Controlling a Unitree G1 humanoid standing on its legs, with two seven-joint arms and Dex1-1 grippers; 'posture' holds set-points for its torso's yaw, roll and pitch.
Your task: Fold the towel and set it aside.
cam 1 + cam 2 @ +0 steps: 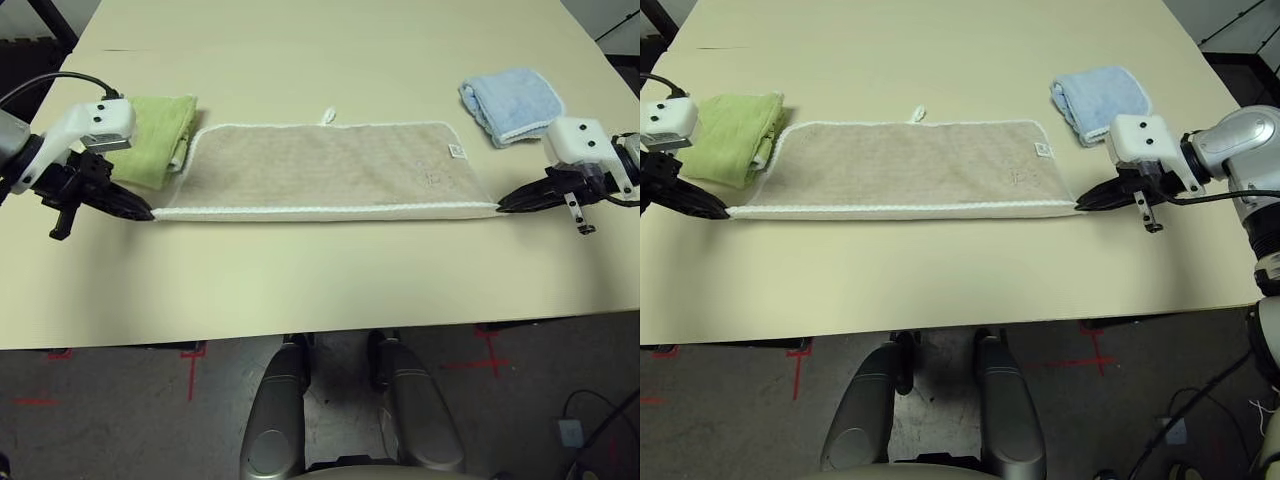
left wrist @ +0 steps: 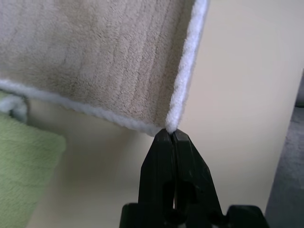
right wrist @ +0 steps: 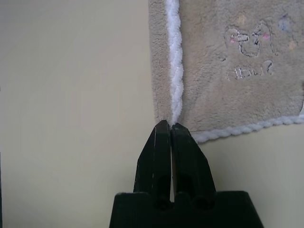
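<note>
Your left gripper (image 2: 171,134) was pinched shut on the near-left corner of the towel (image 1: 320,168), fingertips clamped on the white edging. Your right gripper (image 3: 170,125) was likewise clamped on the near-right corner. You had the towel stretched flat between both grippers, long side running left to right across the middle of the table (image 1: 320,290), embroidered motif (image 3: 249,42) near the right end, small white tag (image 1: 455,152) beside it. Lime-green folded towel (image 1: 160,135) sat at the towel's far-left corner, touching or slightly overlapped by it. Light blue folded towel (image 1: 512,102) lay just beyond the far-right corner, apart.
</note>
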